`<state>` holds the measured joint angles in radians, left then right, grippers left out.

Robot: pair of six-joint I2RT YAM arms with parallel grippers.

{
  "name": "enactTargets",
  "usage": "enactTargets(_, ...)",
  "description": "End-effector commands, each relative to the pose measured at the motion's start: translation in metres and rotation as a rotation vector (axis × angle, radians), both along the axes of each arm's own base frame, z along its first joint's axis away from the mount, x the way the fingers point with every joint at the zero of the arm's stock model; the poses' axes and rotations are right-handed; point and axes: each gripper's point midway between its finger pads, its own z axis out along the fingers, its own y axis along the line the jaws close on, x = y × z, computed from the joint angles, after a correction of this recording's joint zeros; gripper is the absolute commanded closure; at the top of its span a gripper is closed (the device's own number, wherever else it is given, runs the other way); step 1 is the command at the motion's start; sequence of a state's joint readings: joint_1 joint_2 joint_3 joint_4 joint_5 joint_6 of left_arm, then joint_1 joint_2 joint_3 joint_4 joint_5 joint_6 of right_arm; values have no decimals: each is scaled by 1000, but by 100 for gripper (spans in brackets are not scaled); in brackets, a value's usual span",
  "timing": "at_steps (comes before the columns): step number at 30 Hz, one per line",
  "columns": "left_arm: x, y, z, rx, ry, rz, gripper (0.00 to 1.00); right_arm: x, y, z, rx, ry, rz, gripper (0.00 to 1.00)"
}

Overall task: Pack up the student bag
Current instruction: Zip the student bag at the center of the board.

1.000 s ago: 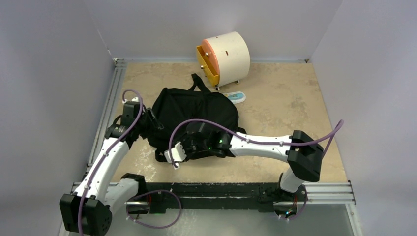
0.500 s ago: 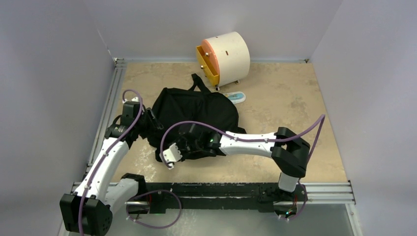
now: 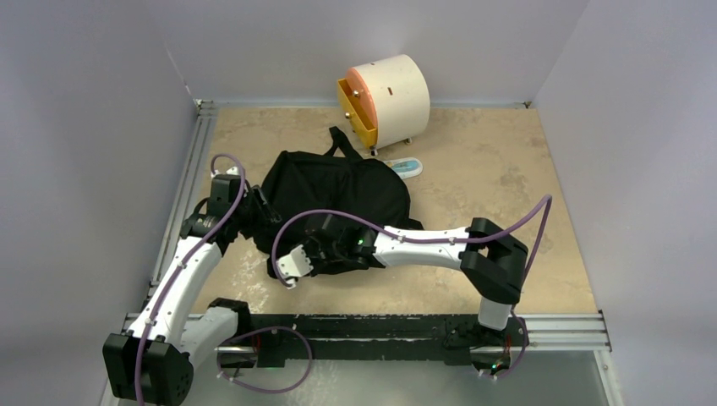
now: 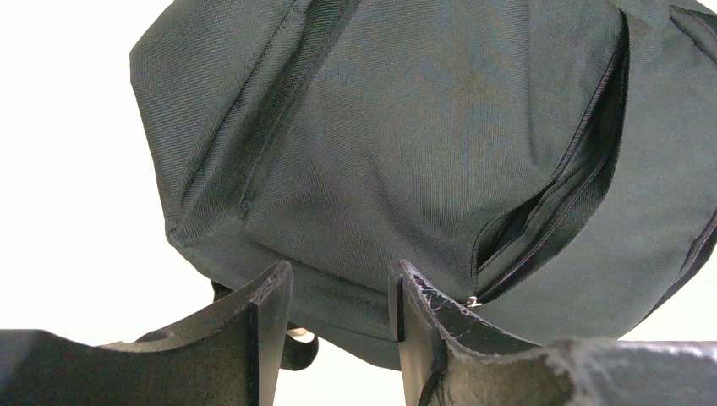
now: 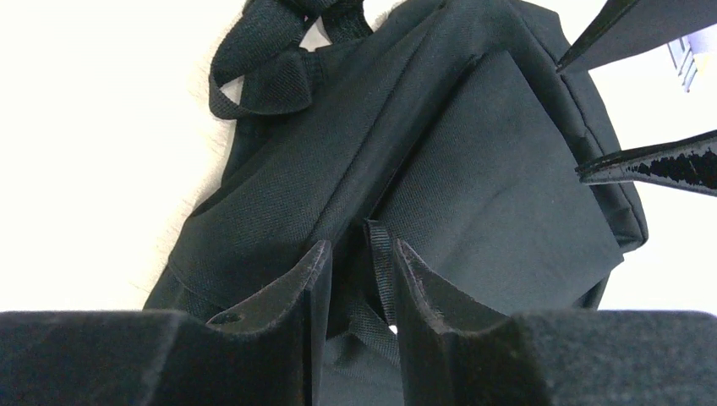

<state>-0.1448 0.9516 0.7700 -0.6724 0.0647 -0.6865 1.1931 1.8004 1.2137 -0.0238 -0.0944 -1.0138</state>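
Observation:
The student bag (image 3: pixel 338 190), black and soft, lies in the middle of the table. Its zip is partly undone in the left wrist view (image 4: pixel 406 144). My left gripper (image 3: pixel 264 211) sits at the bag's left edge. There its fingers stand apart with nothing between them. My right gripper (image 3: pixel 321 245) is over the bag's near edge. Its jaws stand narrowly open (image 5: pixel 359 245) around a black webbing strap (image 5: pixel 380 262), which lies against one finger only. The left fingers (image 5: pixel 651 165) show at that view's right edge.
A cream cylindrical drawer box (image 3: pixel 389 93) with a yellow drawer pulled out stands at the back. A small white and teal item (image 3: pixel 404 167) lies between it and the bag. A metal rail (image 3: pixel 182 203) runs along the table's left edge.
My right arm has come down over the bag's near edge and its jaws have narrowed around the strap. The left arm and the bag have not moved.

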Motion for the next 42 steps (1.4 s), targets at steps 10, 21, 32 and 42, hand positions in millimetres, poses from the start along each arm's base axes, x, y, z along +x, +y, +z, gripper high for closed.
enactTargets(10,7,1,8,3,-46,-14,55,20,9,10,25,-38,-82,64)
enactTargets(21,7,1,10,1,-50,-12,55,24,18,12,61,-42,-95,83)
enactTargets(32,4,-5,9,-35,-41,-14,55,42,13,41,237,33,-245,100)
enactTargets(42,-9,-30,6,-193,-19,-48,54,66,-2,65,451,241,-422,100)
